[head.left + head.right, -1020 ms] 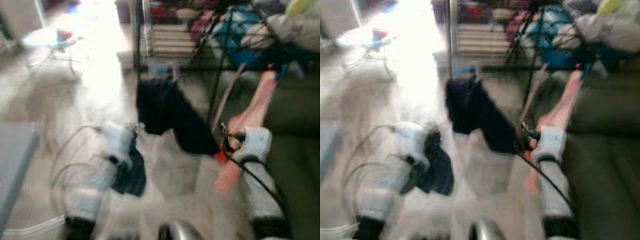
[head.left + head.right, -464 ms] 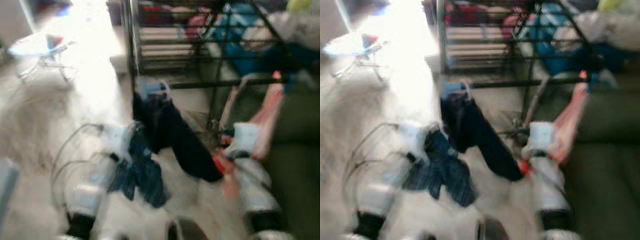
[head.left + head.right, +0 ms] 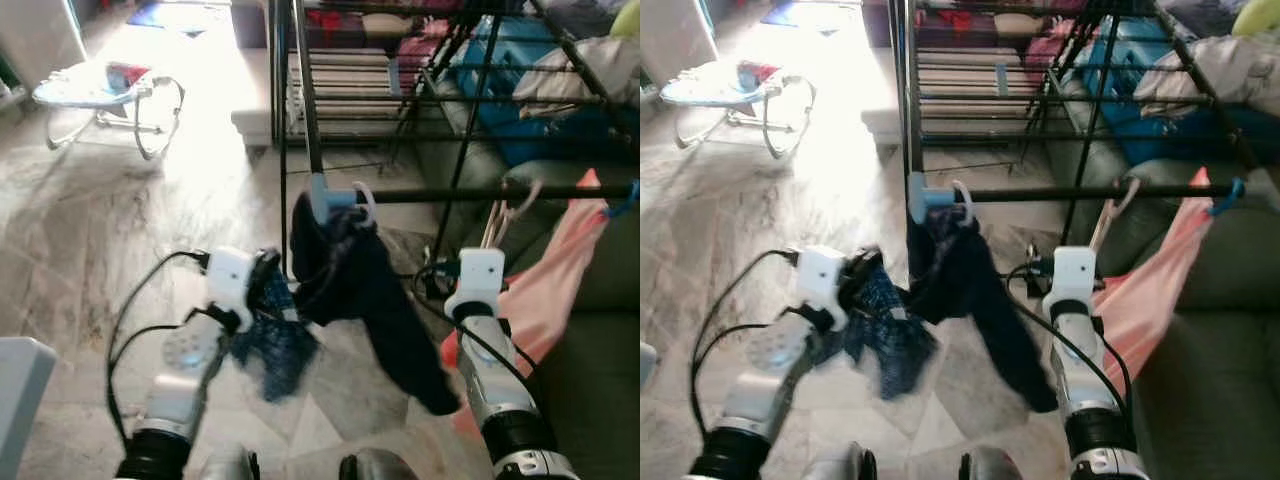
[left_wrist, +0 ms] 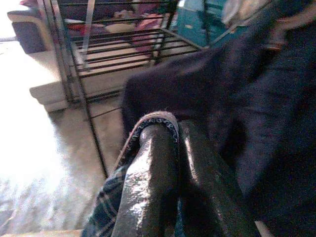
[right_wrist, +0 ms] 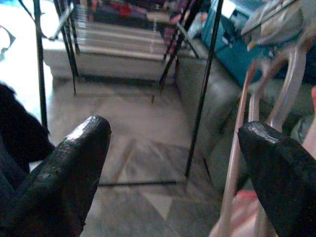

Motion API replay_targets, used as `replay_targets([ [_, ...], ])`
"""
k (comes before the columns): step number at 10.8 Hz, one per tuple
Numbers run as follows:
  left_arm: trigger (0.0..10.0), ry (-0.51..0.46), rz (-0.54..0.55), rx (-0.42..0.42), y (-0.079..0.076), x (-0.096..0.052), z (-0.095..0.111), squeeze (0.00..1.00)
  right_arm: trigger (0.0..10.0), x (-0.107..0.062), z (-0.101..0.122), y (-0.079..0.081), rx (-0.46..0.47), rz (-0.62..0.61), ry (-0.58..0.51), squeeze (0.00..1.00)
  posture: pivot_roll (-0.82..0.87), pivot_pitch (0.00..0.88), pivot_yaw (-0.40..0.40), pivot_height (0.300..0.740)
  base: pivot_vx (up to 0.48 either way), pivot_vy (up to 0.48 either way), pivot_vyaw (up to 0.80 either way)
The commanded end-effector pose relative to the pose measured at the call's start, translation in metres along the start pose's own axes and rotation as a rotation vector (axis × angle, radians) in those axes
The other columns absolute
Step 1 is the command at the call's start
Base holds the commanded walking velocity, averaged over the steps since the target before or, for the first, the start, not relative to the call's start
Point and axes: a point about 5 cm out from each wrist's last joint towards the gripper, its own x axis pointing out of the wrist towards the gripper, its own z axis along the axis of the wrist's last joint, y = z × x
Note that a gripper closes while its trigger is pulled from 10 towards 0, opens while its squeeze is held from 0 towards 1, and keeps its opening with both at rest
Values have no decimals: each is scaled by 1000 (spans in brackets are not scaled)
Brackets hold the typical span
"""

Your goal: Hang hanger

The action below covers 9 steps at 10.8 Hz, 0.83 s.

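Observation:
A white hanger's hook (image 3: 362, 192) sits over the black drying rack's low horizontal bar (image 3: 480, 193), beside a blue joint (image 3: 318, 196). A dark navy garment (image 3: 375, 295) hangs from it, its tail reaching down to the right. My left gripper (image 3: 268, 292) is left of the garment, shut on a separate blue plaid cloth (image 3: 275, 345); the left wrist view has the fingers (image 4: 153, 163) pinched on the plaid hem (image 4: 148, 121). To the garment's right my right gripper (image 5: 177, 138) is open and holds nothing.
A pink garment (image 3: 545, 290) beside a pale hanger (image 3: 500, 220) hangs further right on the same bar. A green sofa (image 3: 590, 380) is on the right, and clothes are piled behind the rack (image 3: 590, 70). A baby bouncer (image 3: 100, 88) stands at far left, a grey box (image 3: 18, 385) at near left.
The whole picture has shifted and sharpened as the camera moved. The dark garment's tail has swung lower and to the right. My left gripper still holds the plaid cloth.

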Motion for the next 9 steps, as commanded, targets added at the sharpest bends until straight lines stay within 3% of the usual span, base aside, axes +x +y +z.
replay_targets([
  [1, 10000, -10, -13, 20, -2, 3, 3, 0, 10000, -1, -6, -4, -23, -23, 31, 0, -53, 98, -62, 740, 0, 0, 0],
  [4, 10000, -1, -14, 23, -3, 1, 1, 0, 10000, -6, 0, -12, -32, -56, -43, 0, -54, 106, -61, 740, 0, 0, 0],
  [6, 10000, 6, -27, 27, -6, 2, 0, 0, 10000, -11, 20, -16, -143, -61, -184, 0, -63, 113, -57, 740, 0, 0, 0],
  [9, 10000, 15, -29, 35, -5, 2, -1, 0, 10000, -24, 23, -38, -242, -105, -233, 0, -72, 121, -55, 740, 0, 0, 0],
])
